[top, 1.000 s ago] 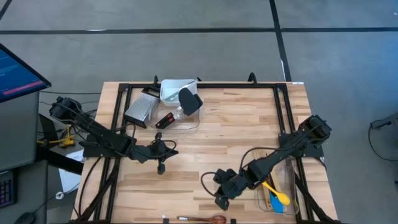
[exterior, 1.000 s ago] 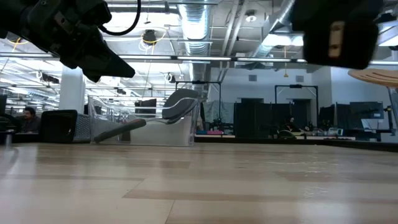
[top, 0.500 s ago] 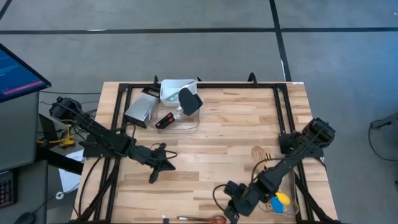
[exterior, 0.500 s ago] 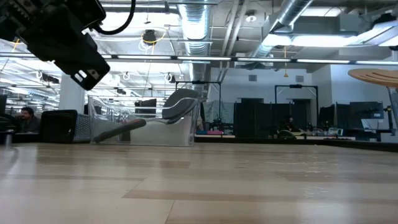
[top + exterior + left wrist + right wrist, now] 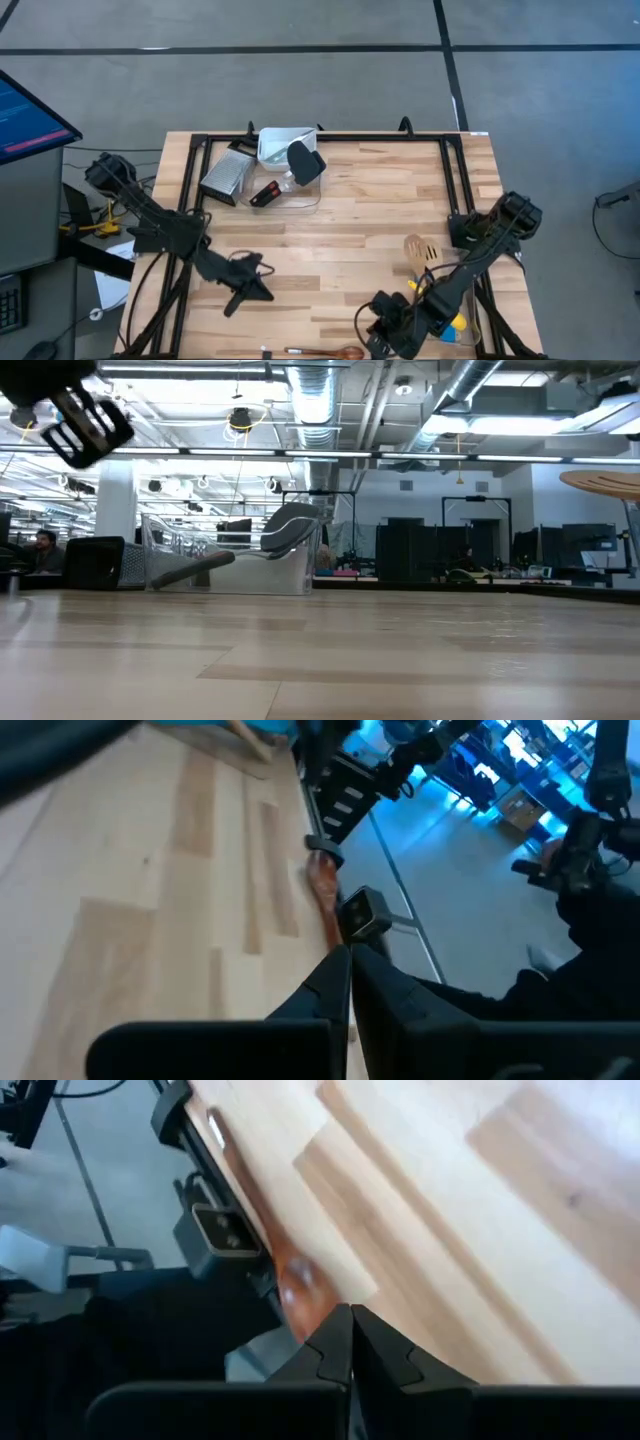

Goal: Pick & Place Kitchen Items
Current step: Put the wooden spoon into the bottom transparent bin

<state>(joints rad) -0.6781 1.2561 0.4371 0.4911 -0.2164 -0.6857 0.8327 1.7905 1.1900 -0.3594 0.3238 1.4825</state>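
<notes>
Two closed grippers over the wooden table (image 5: 350,220), neither holding anything.
Left gripper (image 5: 232,304) and right gripper (image 5: 378,345) flank the wooden spoon (image 5: 330,352) lying at the table's near edge; right is nearer it.

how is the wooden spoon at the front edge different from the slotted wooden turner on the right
The wooden spoon lies flat along the table's front edge; the slotted turner sits further back, near the right side, pointing toward the clear tub. The spoon is a darker reddish brown with a solid bowl; the turner is pale with slots in its head. Both are wooden and neither is held.
</notes>
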